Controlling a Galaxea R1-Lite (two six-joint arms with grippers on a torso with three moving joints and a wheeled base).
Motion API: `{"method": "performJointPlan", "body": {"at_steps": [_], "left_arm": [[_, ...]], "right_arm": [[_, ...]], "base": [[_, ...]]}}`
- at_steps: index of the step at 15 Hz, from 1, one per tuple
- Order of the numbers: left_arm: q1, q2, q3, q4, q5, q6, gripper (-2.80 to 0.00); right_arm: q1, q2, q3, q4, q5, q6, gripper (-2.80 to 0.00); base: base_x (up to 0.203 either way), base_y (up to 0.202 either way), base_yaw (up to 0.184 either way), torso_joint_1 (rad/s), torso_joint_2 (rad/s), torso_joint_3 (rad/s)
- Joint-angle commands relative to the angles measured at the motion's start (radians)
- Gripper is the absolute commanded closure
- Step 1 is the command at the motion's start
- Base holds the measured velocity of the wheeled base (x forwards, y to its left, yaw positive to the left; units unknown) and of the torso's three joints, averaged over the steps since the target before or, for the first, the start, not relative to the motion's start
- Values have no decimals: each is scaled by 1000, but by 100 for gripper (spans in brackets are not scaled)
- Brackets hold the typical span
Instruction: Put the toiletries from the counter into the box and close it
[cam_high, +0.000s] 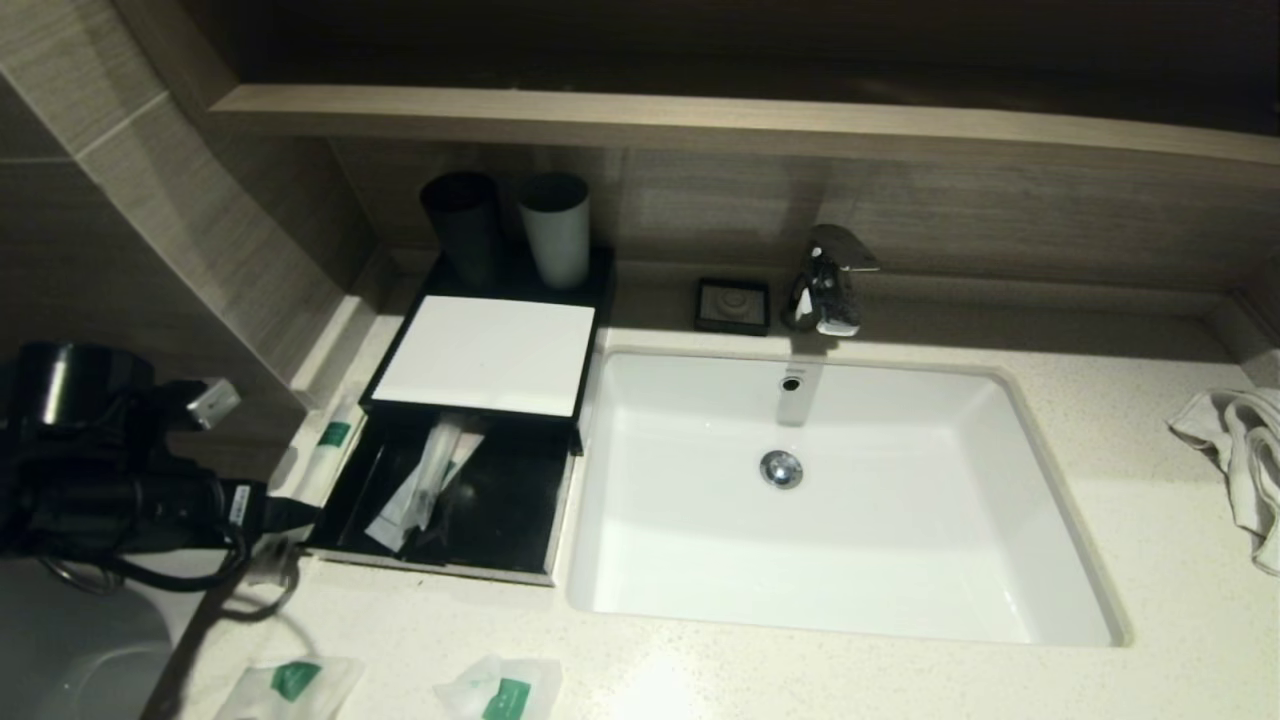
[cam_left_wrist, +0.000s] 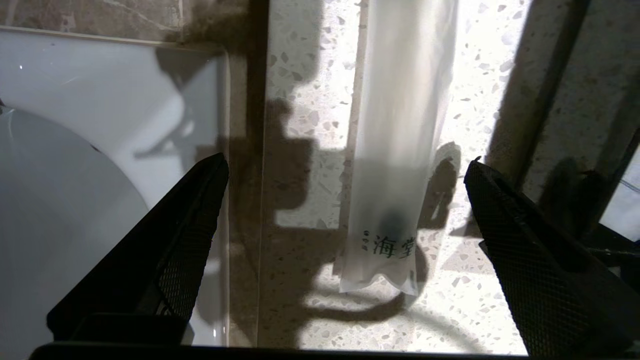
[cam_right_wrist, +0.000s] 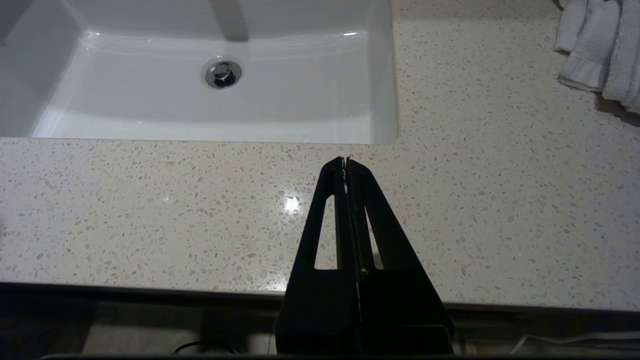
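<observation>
Left tool (cam_left_wrist: 345, 200) over frosted slender packet (cam_left_wrist: 400, 140)

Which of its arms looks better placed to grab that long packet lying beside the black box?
Probably the left. The left gripper hangs open directly over the long packet on the counter, beside the box. The right gripper is shut, near the sink's front edge.

Box (cam_high: 485, 355) drawer open, packets inside; another packet (cam_high: 330, 445) and two pouches (cam_high: 290, 685) on counter (cam_high: 900, 680).
</observation>
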Motion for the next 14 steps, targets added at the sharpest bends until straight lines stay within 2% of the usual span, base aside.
{"method": "performJointPlan", "body": {"at_steps": [1,13,14], "left_arm": [[-18,2,1,0,0,1,-280],[-29,23,-1,-2,14,11,-280],[-29,24,-1,-2,16,10,0]], "right_arm": [[0,1,0,0,0,0,0],[0,1,0,0,-1,0,0],[0,0,0,0,-1,0,0]], "base": [[0,0,0,0,0,0],[0,0,0,0,0,0],[0,0,0,0,0,0]]}}
